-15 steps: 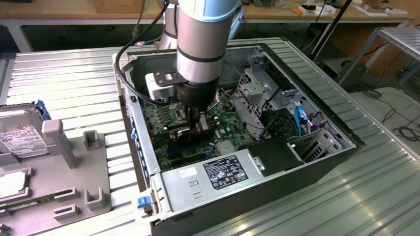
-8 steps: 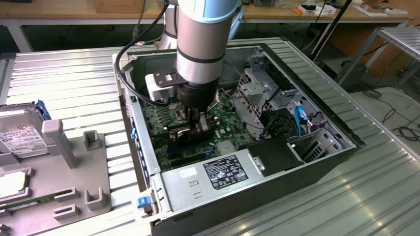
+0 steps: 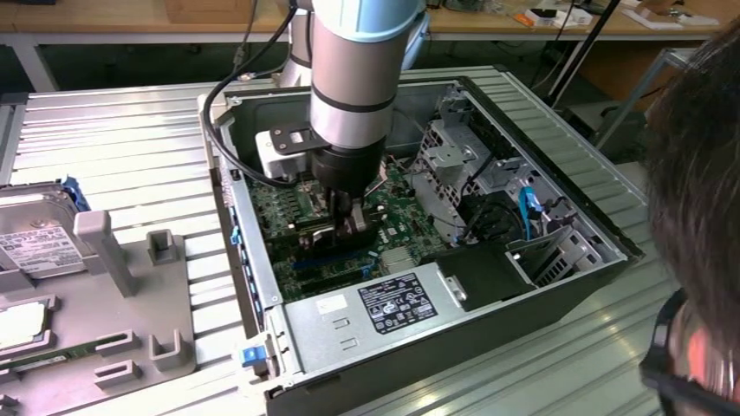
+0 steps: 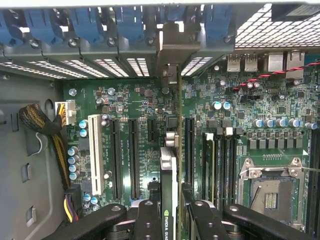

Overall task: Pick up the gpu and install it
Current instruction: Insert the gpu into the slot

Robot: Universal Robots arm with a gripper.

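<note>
The gpu (image 4: 169, 170) stands edge-on between my gripper's two black fingers (image 4: 150, 220), and my gripper (image 4: 172, 217) is opening around it. Its silver bracket (image 4: 172, 47) reaches the case's rear wall by the blue latches (image 4: 125, 22). It stands over the green motherboard (image 4: 130, 100), in line with a slot beside the long black expansion slots (image 4: 116, 155). Whether its edge sits in the slot I cannot tell. In the exterior view my gripper (image 3: 345, 227) is down inside the open computer case (image 3: 509, 286), just above the board, opening around the gpu (image 3: 314, 232).
A power supply (image 3: 382, 303) fills the case's near end and drive cages (image 3: 457, 156) its far side. The CPU socket (image 4: 270, 190) and a cable bundle (image 4: 40, 125) flank the slots. A hard drive (image 3: 35, 243) and a grey fixture (image 3: 139, 286) lie at the exterior view's left. A person's head (image 3: 705, 217) is at its right.
</note>
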